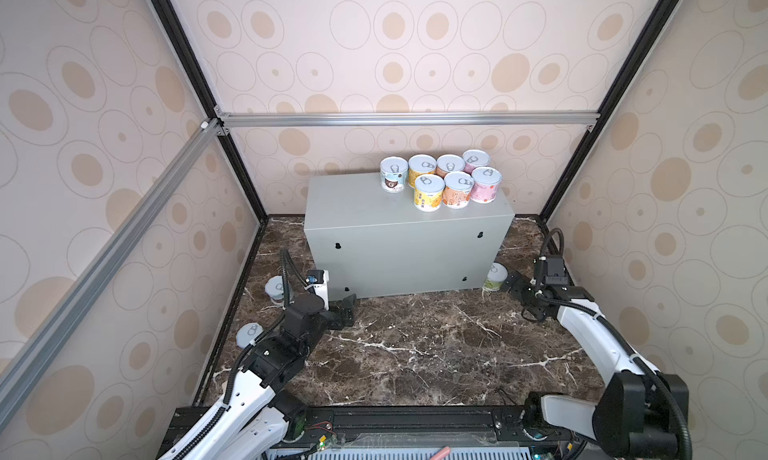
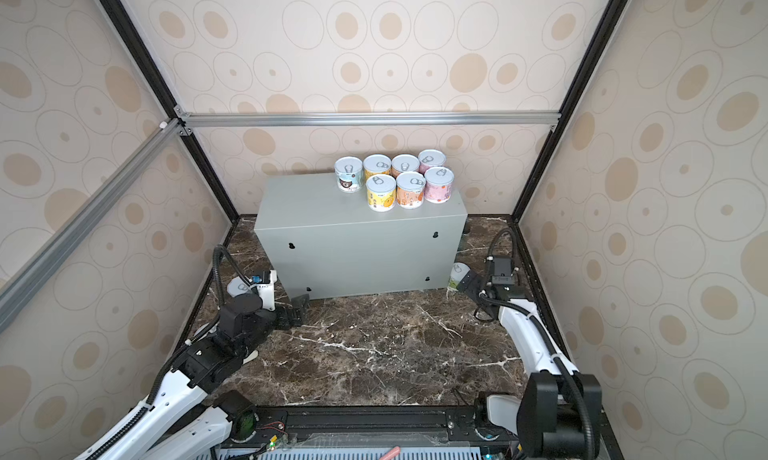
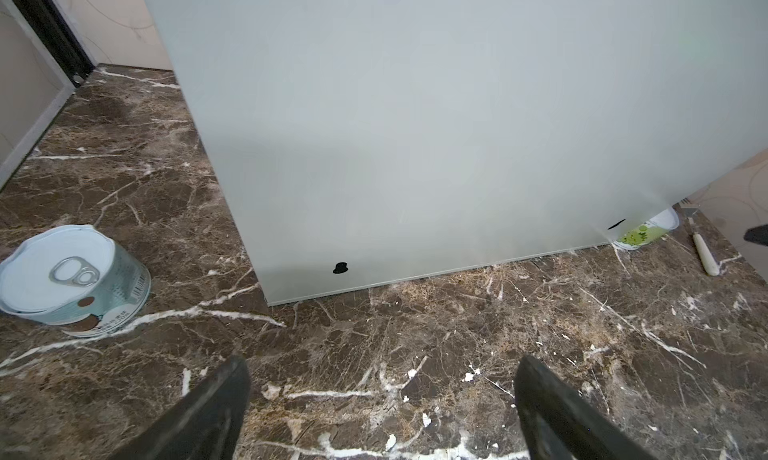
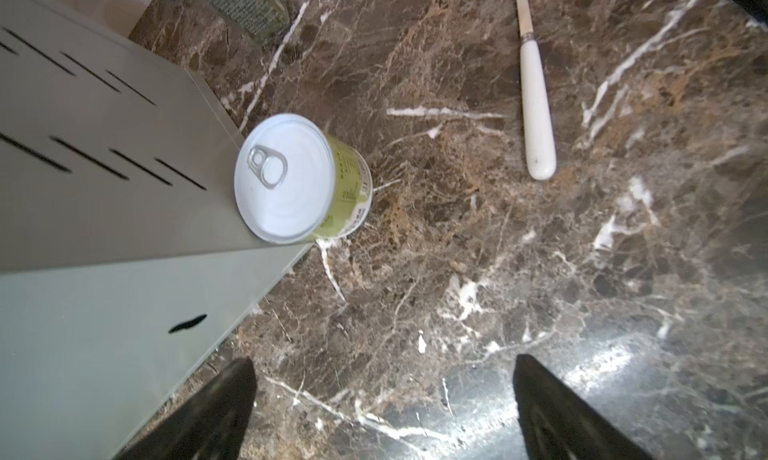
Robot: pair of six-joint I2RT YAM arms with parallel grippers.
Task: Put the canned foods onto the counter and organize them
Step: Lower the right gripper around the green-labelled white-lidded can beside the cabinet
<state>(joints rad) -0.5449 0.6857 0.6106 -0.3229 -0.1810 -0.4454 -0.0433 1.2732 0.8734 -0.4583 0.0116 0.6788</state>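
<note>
Currently seven canned foods [image 1: 456, 187] cluster on the counter [image 1: 407, 254], above centre in both top views. The left gripper [image 3: 382, 358] and right gripper [image 4: 384, 358] gape wide, empty. Right of centre, the green can [image 1: 495, 277] stands just beside the counter's wall; a finger could jam there and topple it.

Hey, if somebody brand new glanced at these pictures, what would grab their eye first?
First, the cluster of seven pastel cans packed in two rows atop the grey counter, at its right rear. Next, the green-labelled can standing on the dark marble surface beside the counter's right front corner, with the open right end effector near it.
</note>
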